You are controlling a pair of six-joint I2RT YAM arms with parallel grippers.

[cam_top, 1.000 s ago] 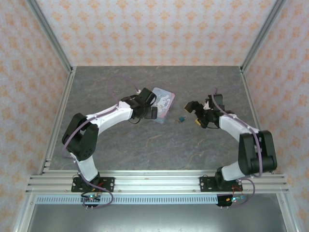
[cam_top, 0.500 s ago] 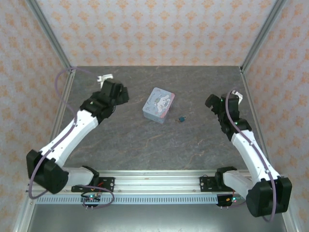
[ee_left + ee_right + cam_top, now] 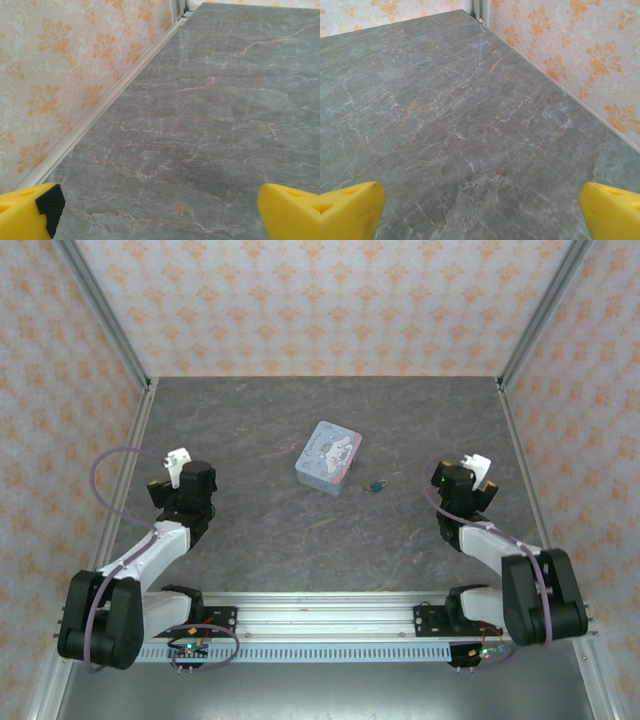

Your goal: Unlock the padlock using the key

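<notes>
The small dark teal padlock lies on the table just right of the tin. The key is too small to make out from above. My left gripper is drawn back near the left wall, far from the padlock. In the left wrist view it is open, with bare marble between the yellow fingertips. My right gripper sits folded back to the right of the padlock. In the right wrist view it is open too, with nothing between its yellow fingertips.
A pastel blue tin with a white cartoon figure lies mid-table, left of the padlock. Patterned walls and aluminium posts enclose the grey marble table. The left wall base runs close to the left gripper.
Both arms have pulled back from the tin and padlock and folded near their bases, the left to the left wall side, the right to the right. Tin and padlock stayed put.
</notes>
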